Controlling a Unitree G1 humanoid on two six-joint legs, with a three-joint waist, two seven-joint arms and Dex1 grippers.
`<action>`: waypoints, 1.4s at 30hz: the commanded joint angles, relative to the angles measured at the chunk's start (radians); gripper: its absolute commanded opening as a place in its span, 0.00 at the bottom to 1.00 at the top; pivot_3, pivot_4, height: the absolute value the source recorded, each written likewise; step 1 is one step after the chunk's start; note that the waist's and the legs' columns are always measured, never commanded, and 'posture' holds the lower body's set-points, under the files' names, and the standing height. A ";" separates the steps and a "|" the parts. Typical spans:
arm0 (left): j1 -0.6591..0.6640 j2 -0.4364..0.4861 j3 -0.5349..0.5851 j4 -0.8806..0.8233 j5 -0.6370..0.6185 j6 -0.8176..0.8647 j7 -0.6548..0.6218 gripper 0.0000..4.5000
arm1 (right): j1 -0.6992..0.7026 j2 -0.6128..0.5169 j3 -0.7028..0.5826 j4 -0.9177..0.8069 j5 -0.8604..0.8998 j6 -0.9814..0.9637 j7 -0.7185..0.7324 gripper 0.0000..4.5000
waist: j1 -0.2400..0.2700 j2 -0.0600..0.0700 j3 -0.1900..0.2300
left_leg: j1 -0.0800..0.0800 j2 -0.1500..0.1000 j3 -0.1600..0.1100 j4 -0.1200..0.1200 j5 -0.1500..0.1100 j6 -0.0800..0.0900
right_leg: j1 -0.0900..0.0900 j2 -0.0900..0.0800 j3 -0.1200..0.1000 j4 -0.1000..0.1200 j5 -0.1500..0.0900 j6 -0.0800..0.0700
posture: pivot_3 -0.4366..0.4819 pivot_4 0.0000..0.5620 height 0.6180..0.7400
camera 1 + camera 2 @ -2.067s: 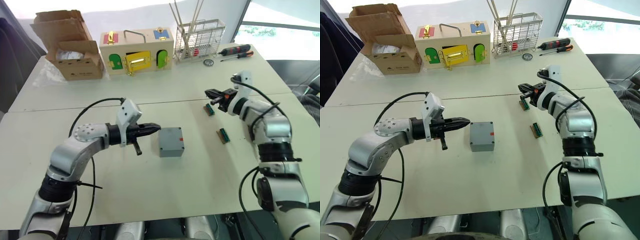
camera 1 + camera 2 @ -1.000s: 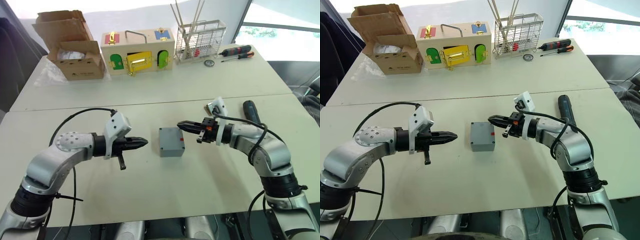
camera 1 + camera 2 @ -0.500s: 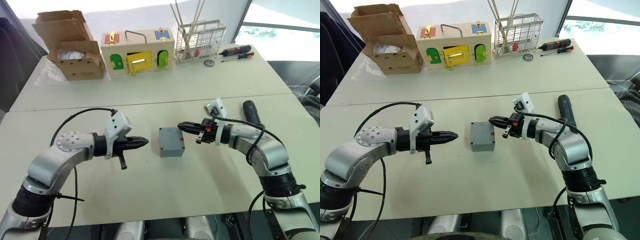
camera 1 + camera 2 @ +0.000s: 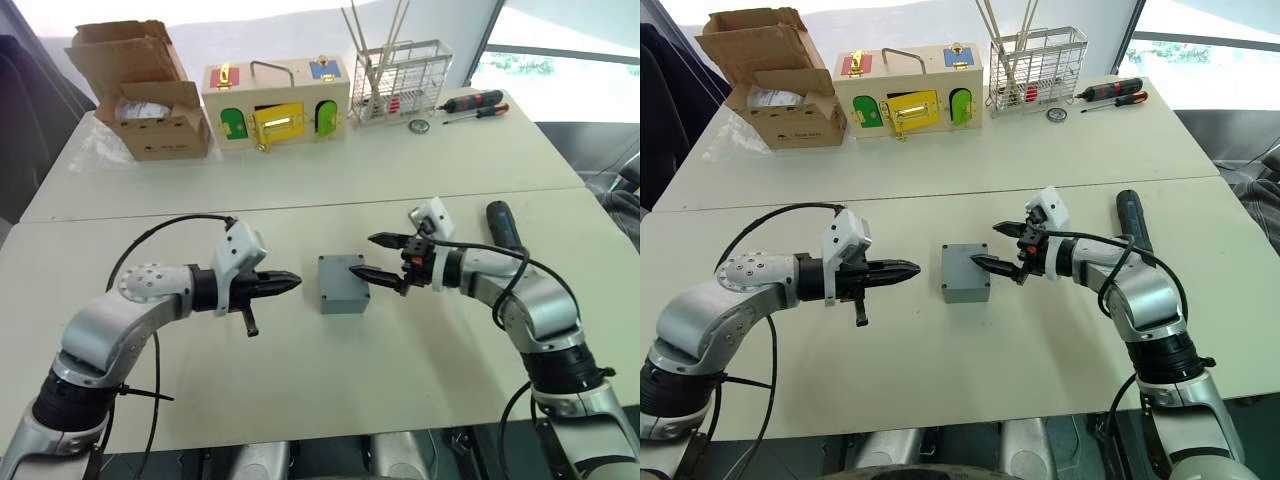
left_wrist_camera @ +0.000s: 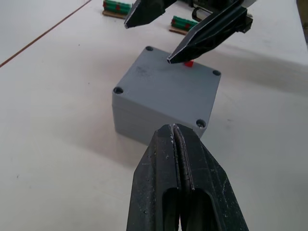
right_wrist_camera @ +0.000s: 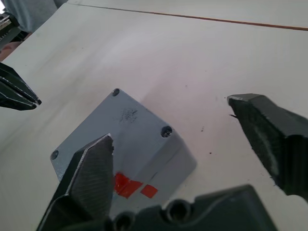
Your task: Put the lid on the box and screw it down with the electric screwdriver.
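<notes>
The small grey box (image 4: 343, 290) stands mid-table with a red mark (image 6: 129, 185) on its side. The lid (image 5: 166, 84) lies flat on top of it, with a screw hole at each corner. My right gripper (image 4: 367, 255) is open at the box's right side, one fingertip (image 5: 172, 59) hovering just over the lid's edge, the other higher up. My left gripper (image 4: 295, 281) is shut and empty, pointing at the box from a short gap on its left. The electric screwdriver (image 4: 503, 225), a thick black cylinder, lies on the table behind my right forearm.
Along the far table stand a cardboard box (image 4: 140, 95), a wooden box with coloured latches (image 4: 275, 100), a wire basket (image 4: 400, 80) and two hand screwdrivers (image 4: 470, 102). Two green terminal blocks (image 5: 185, 22) lie to the right of the grey box.
My right gripper has gone from shut to open beside the box's right edge. My left gripper has crept slightly closer to the box, still shut.
</notes>
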 commanded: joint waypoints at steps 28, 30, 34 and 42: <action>-0.006 -0.162 -0.169 -0.238 0.048 -0.084 0.122 0.00 | -0.728 -0.365 0.455 1.210 -0.465 0.231 0.519 1.00 | -0.001 0.002 0.000 | 0.000 0.000 0.007 0.000 -0.002 0.004 | 0.002 -0.001 0.003 -0.009 0.000 0.000 | 0.48 0.27 0.95; -0.001 -0.155 -0.161 -0.267 0.037 -0.063 0.139 0.00 | -0.740 -0.322 0.473 1.281 -0.517 0.195 0.513 1.00 | -0.003 0.002 0.000 | 0.000 0.000 0.007 0.001 -0.002 0.004 | 0.002 -0.001 0.003 -0.008 0.000 0.000 | 0.48 0.27 0.95; 0.004 -0.145 -0.165 -0.293 0.037 -0.040 0.163 0.00 | -0.746 -0.274 0.482 1.377 -0.595 0.133 0.503 1.00 | -0.003 0.002 0.000 | 0.000 0.000 0.007 0.001 -0.002 0.003 | 0.002 0.000 0.003 -0.008 0.000 0.000 | 0.48 0.27 0.95; 0.032 -0.155 -0.177 -0.317 0.039 -0.020 0.224 0.00 | -0.727 -0.214 0.477 1.471 -0.706 0.047 0.493 0.78 | -0.003 -0.002 -0.002 | 0.002 -0.001 0.006 0.002 -0.002 0.003 | 0.005 0.000 0.002 -0.009 0.001 0.000 | 0.48 0.27 0.95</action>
